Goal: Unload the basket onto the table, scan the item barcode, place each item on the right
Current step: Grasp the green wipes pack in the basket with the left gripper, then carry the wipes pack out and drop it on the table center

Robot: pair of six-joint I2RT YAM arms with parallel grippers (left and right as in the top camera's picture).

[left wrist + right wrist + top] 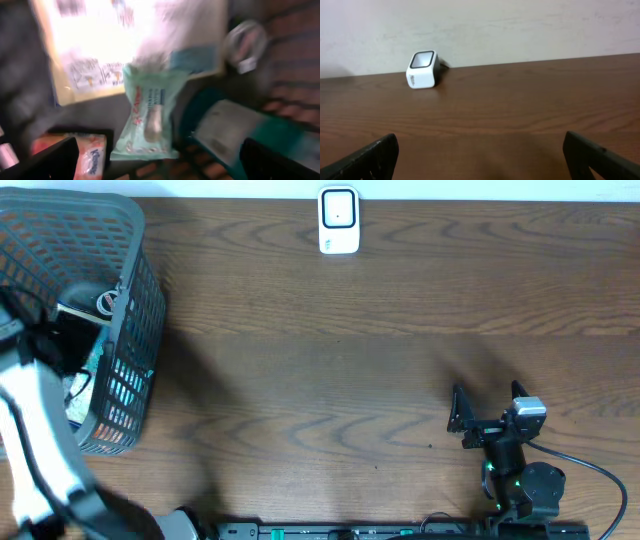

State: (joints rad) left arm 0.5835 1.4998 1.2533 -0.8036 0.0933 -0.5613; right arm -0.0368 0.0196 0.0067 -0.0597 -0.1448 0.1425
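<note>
Spread wide: left hand (160,157), right hand (480,150)

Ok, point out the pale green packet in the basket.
The slim packet in the middle of the left wrist view, with red lettering, between the orange tissue pack and the grey-and-teal packet.
</note>
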